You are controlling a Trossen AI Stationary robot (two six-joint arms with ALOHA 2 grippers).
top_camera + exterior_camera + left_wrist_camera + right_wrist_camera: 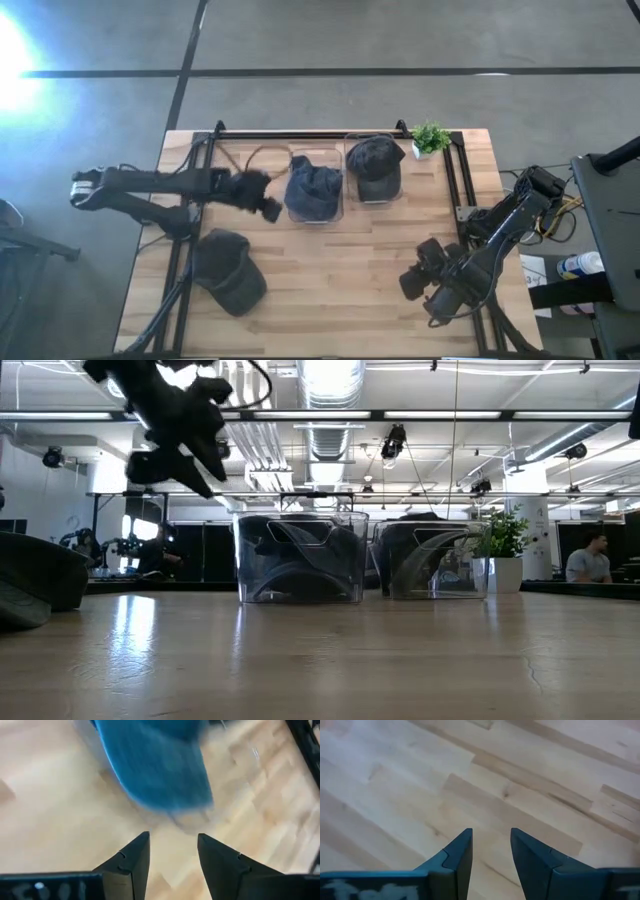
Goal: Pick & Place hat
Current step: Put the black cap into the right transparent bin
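A blue denim cap (313, 187) sits in a clear bin (316, 214) at the table's far middle; a dark grey cap (376, 165) sits in a second clear bin to its right. A third dark cap (229, 268) rests on the table near the left front. My left gripper (268, 208) hovers open just left of the blue cap's bin, raised above the table (165, 455); its wrist view shows the blue cap (160, 762) beyond the fingers. My right gripper (412, 283) is open over bare wood at the right front.
A small potted plant (431, 137) stands at the far right corner. Black rails (465, 190) run along the table's left, right and far sides. Bare wood (340, 280) lies between the bins and the near edge. A person (590, 557) sits in the room beyond.
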